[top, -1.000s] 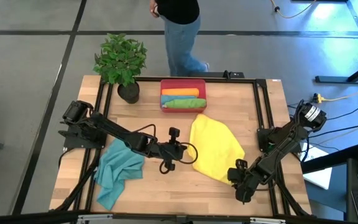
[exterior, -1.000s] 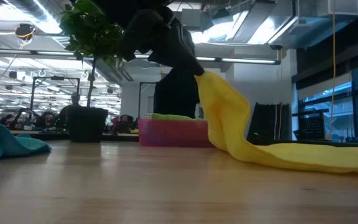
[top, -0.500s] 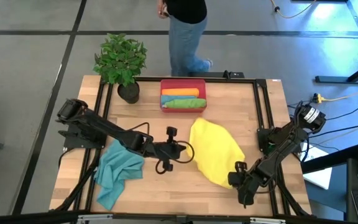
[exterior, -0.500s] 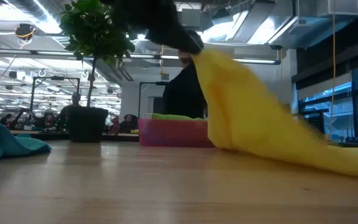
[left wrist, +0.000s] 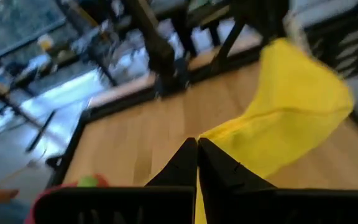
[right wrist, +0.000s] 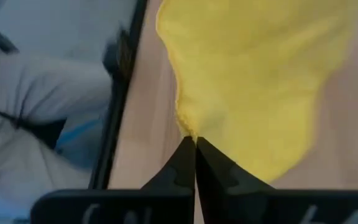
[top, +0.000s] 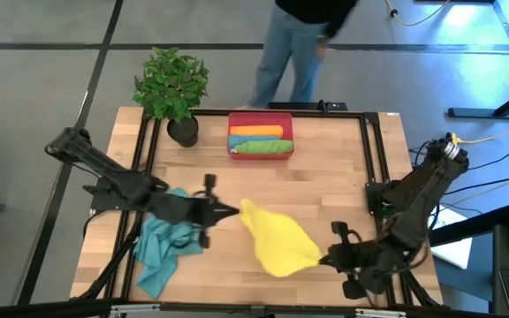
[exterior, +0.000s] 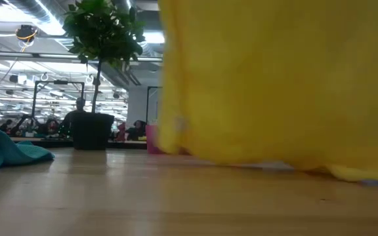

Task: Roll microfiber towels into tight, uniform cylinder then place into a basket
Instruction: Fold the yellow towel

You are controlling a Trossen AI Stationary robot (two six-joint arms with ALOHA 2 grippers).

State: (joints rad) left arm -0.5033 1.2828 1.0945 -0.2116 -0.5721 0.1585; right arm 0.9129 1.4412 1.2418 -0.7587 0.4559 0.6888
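High view, yellow towel (top: 277, 243): hanging stretched between the two pincers above the front middle of the tabletop (top: 325, 177).
High view, left pincer (top: 234, 210): gripping the yellow towel's corner, fingers together on it.
High view, right pincer (top: 323, 260): clamping the opposite corner near the front right.
High view, teal towel (top: 162, 247): lying crumpled at front left.
High view, basket (top: 260, 135): sitting at the back centre beside the plant (top: 172, 88), holding orange and green rolls.
High view, person (top: 294, 49): standing behind the tabletop.
Low view: yellow towel (exterior: 274, 78) filling most of the frame; teal towel (exterior: 8, 151) lying at left.
Left wrist view: closed fingers (left wrist: 194, 168) pinching yellow cloth (left wrist: 291, 118).
Right wrist view: closed fingers (right wrist: 194, 165) pinching the yellow edge (right wrist: 253, 81).
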